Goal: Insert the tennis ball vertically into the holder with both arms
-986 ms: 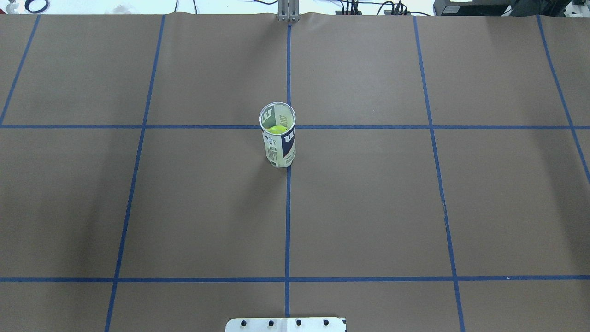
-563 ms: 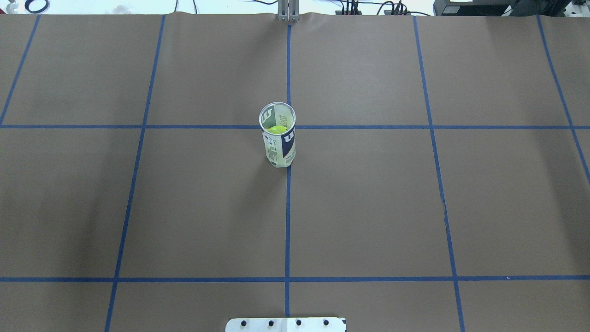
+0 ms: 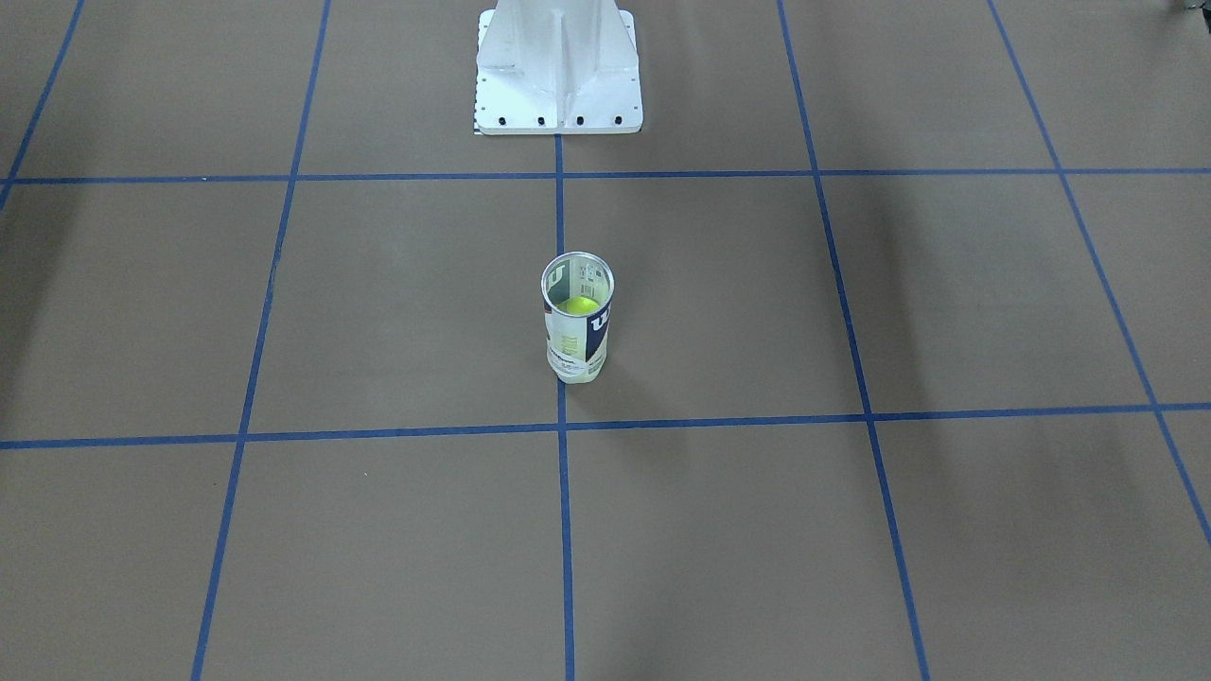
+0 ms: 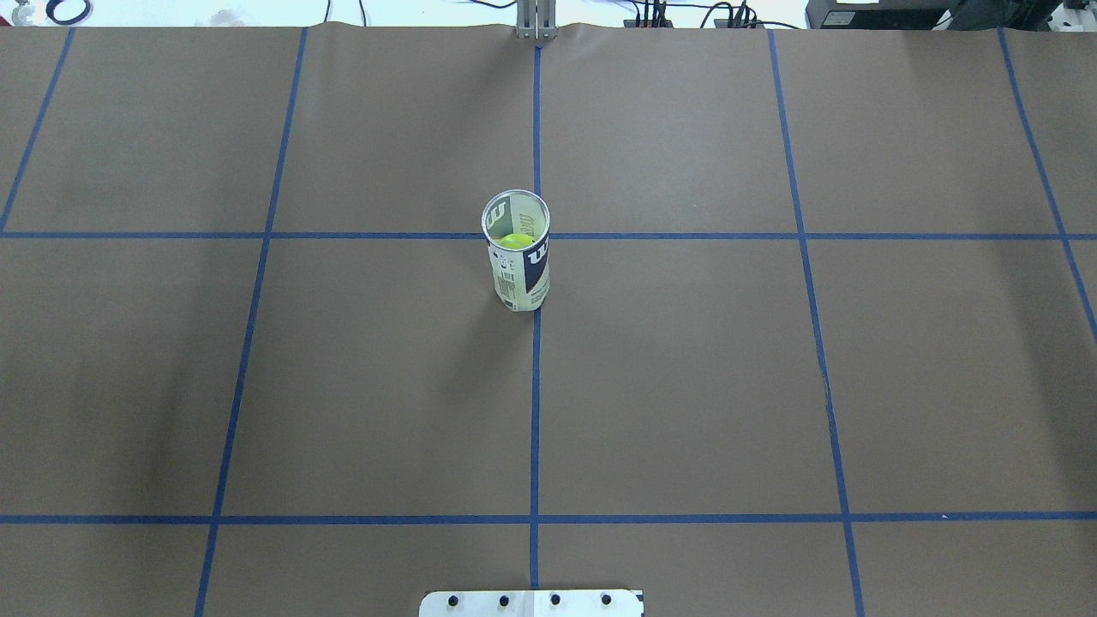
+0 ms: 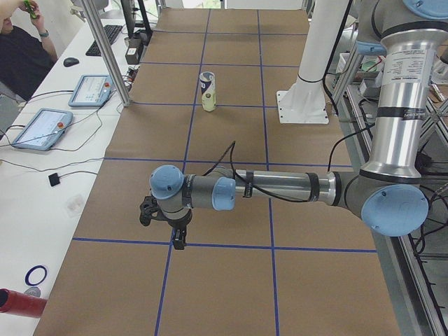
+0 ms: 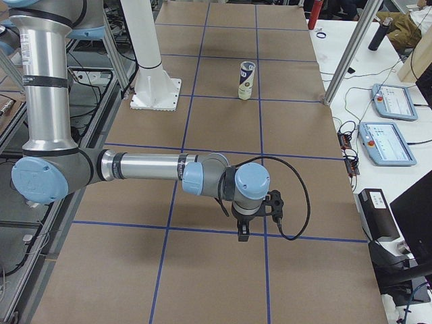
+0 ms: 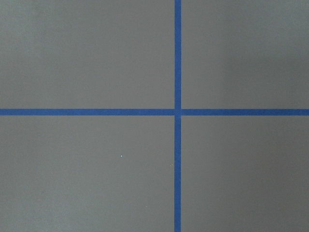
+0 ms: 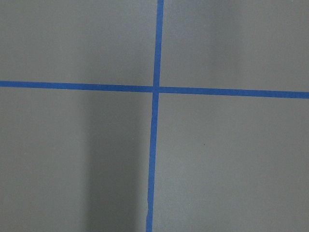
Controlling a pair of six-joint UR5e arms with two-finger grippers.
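Brown paper crossed by blue tape lines [image 4: 535, 386] covers the tabletop [image 4: 686, 386], and along one side runs a white desk [image 5: 35, 210] carrying two tablets [image 5: 42, 129], a keyboard [image 5: 110, 36] and a mouse [image 5: 71, 61], with a grey metal post [image 5: 104, 52] rising at its edge and a seated person [image 5: 21, 49] at the far end.

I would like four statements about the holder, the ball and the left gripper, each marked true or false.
1. The holder stands upright on the table. True.
2. The tennis ball lies on the table beside the holder. False: it sits inside the holder.
3. The holder's top is open. True.
4. The left gripper grips the holder. False: it hangs over the table, far from the holder.
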